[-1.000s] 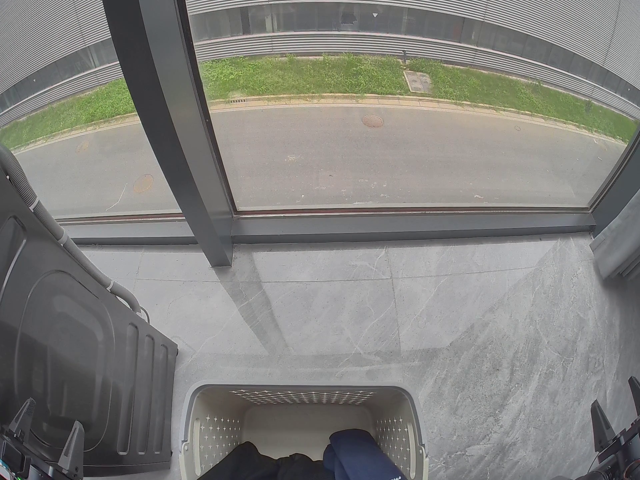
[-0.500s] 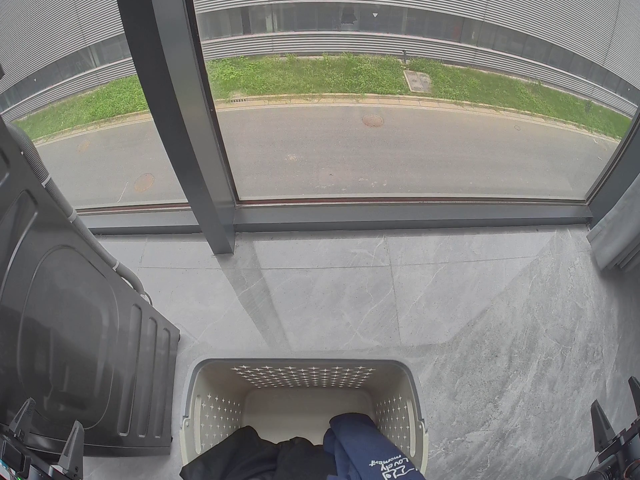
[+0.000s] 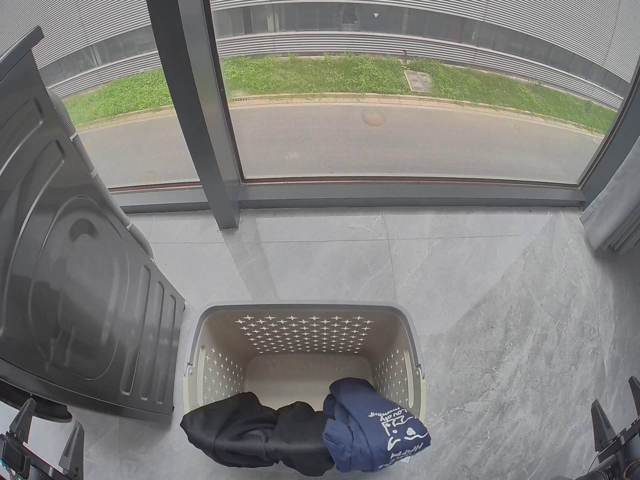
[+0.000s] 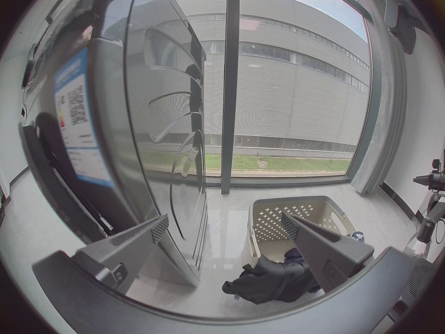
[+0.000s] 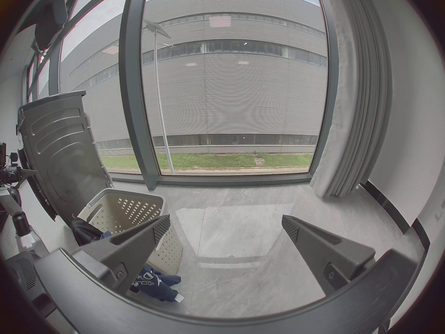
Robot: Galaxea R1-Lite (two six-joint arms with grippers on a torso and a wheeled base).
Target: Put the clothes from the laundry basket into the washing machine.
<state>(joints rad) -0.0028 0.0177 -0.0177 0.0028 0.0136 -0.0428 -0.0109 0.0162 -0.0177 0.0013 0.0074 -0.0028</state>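
Note:
A cream laundry basket [image 3: 303, 309] stands on the grey floor in the head view. A black garment [image 3: 247, 431] and a navy garment [image 3: 373, 435] hang over its near rim. The dark washing machine [image 3: 73, 281] rises just left of the basket. My left gripper [image 3: 52, 418] is open low on the left, near the machine's foot. My right gripper [image 3: 615, 395] is open low on the right, well away from the basket. The left wrist view has its open gripper [image 4: 223, 221] facing the basket [image 4: 296, 199] and black garment [image 4: 269, 281]. In the right wrist view the gripper [image 5: 225, 221] is open beside the basket [image 5: 125, 209].
A large window with a dark pillar [image 3: 200, 101] runs along the far side. A grey curtain [image 3: 617, 208] hangs at the right. Bare floor [image 3: 507, 315] stretches right of and beyond the basket.
The head view has shifted: the basket and washing machine sit higher in the picture, and more of the clothes shows. Both grippers hold the same open pose.

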